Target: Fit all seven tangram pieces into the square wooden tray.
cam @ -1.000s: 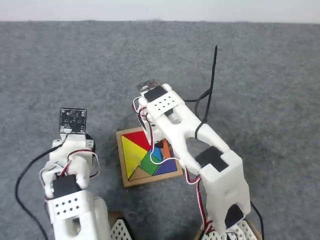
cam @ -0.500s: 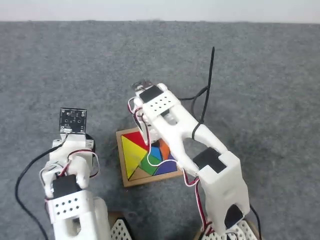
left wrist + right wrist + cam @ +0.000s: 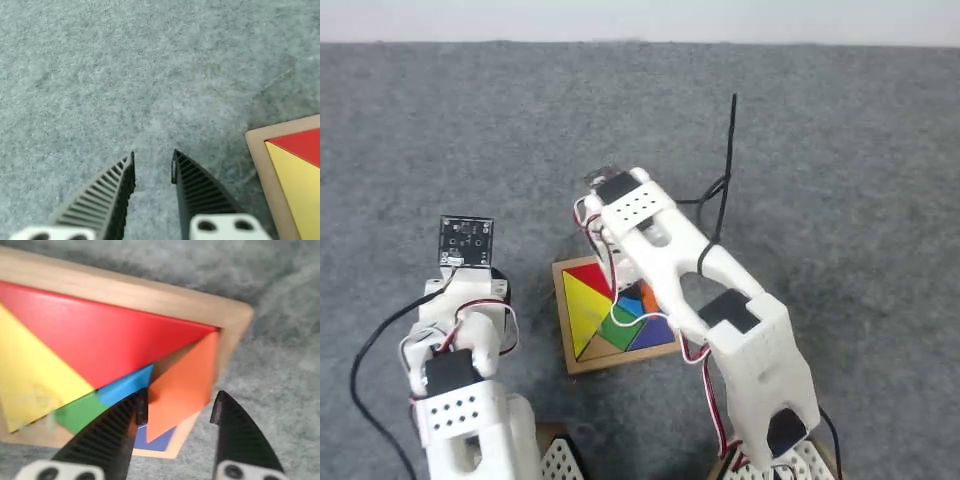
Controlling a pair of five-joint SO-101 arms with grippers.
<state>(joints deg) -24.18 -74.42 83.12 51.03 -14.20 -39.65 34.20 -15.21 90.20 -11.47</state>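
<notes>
The square wooden tray (image 3: 620,358) lies between the two arms and holds a red (image 3: 100,335), a yellow (image 3: 35,370), a green (image 3: 80,412) and a blue piece (image 3: 122,385). A dark blue piece (image 3: 657,330) sits at its near right. The orange parallelogram (image 3: 182,377) rests tilted at the tray's corner, one edge over the rim. My right gripper (image 3: 178,407) is open and straddles that parallelogram, one finger on each side. My right arm (image 3: 660,245) hangs over the tray. My left gripper (image 3: 152,162) is open over bare carpet, beside the tray's corner (image 3: 257,145).
Grey carpet (image 3: 470,130) covers the table all round the tray. A black cable (image 3: 728,150) rises from the right arm behind the tray. The left arm (image 3: 460,330) stands to the tray's left.
The right arm has shifted a little to the left over the tray. The left arm has stayed put.
</notes>
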